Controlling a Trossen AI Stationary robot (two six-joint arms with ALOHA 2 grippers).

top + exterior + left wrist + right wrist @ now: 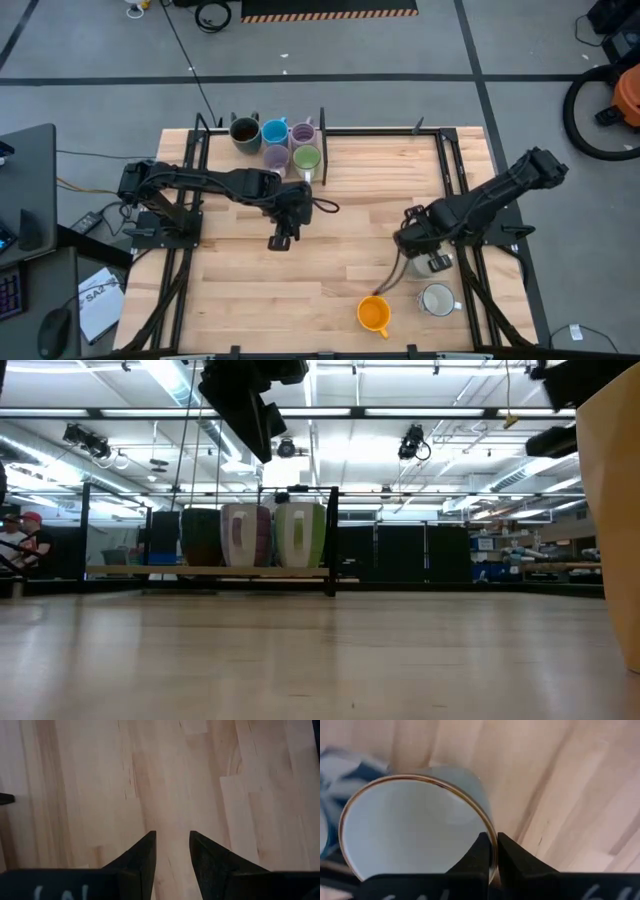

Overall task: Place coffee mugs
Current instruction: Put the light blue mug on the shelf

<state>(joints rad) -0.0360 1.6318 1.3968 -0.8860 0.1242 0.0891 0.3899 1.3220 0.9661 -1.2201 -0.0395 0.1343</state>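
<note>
The right arm reached in low over the pale wooden counter, its fingers clamped on the gold-edged rim of a white ceramic mug, one finger inside, one outside. The left arm stretched toward mid-counter, its fingers apart over bare wood, holding nothing. No writing on the mug could be read.

No legible txt; white marks on both wrist mounts, unreadable.

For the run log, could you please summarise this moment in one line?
right tool: shut on white mug rim | left tool: open, empty
</note>
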